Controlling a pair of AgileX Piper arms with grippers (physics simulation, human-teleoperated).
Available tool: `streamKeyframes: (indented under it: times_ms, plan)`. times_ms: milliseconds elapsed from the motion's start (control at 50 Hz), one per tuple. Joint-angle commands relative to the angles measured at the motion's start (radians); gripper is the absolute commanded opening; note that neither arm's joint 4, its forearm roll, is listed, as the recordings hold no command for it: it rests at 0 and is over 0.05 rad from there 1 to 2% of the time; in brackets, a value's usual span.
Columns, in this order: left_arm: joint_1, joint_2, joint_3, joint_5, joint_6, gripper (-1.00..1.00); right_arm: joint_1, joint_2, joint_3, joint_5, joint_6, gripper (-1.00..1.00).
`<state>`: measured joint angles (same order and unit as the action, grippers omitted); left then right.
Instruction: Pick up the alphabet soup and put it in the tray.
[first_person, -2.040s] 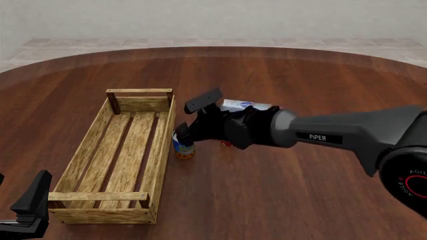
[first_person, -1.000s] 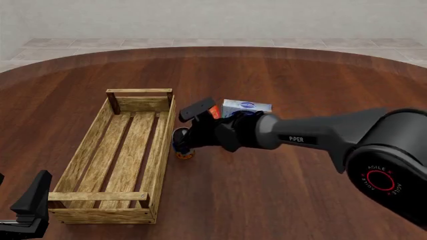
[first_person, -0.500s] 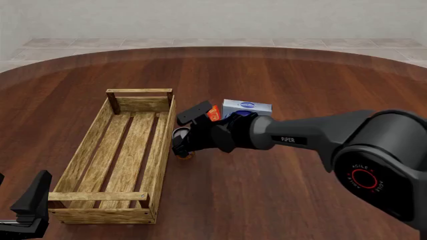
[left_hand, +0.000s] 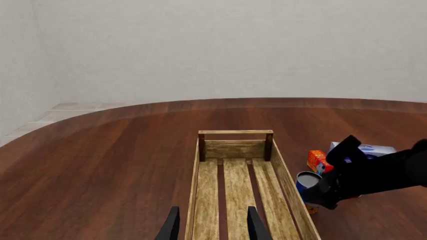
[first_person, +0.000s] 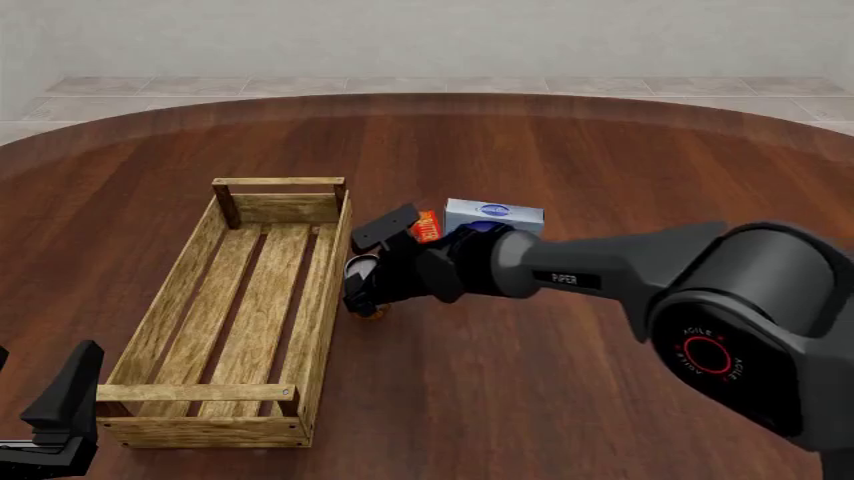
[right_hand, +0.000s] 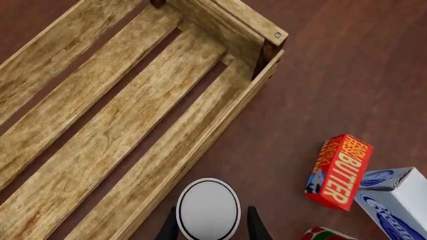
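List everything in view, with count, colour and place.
Cylindrical soup can with blue label and grey metal top: one, on the table beside the crate's right wall, between the right gripper's fingers.
Long light-wood slatted crate: one, left half of table.
Red-orange butter box: one, right of can.
White-and-blue carton: one, right of the butter box.
Red-and-green can: one, barely visible.
Dark wooden table: one.
Left gripper: black, open, near crate's near end.
Right gripper: black, around the can.
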<state>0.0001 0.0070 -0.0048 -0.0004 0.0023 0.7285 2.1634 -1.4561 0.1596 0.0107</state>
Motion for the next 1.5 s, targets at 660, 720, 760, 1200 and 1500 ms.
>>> streamKeyframes:
  times_ms: [660, 720, 760, 1200, 1500]
  plan:
    - [0.001, -0.003, 0.001, 0.001, 0.0, 1.0, 0.016, -0.115, 0.065, 0.019, -0.015, -1.0]
    - [0.001, -0.003, 0.001, 0.001, 0.0, 1.0, 0.019, -0.159, 0.084, 0.029, -0.023, -1.0]
    - [0.001, -0.003, 0.001, 0.001, 0.0, 1.0, 0.02, -0.181, 0.094, 0.036, -0.027, -1.0]
    - [0.001, -0.003, 0.001, 0.001, 0.0, 1.0, 0.036, -0.326, 0.115, 0.116, -0.07, -1.0]
    - [0.001, -0.003, 0.001, 0.001, 0.0, 1.0, 0.043, -0.389, 0.107, 0.163, -0.095, -1.0]
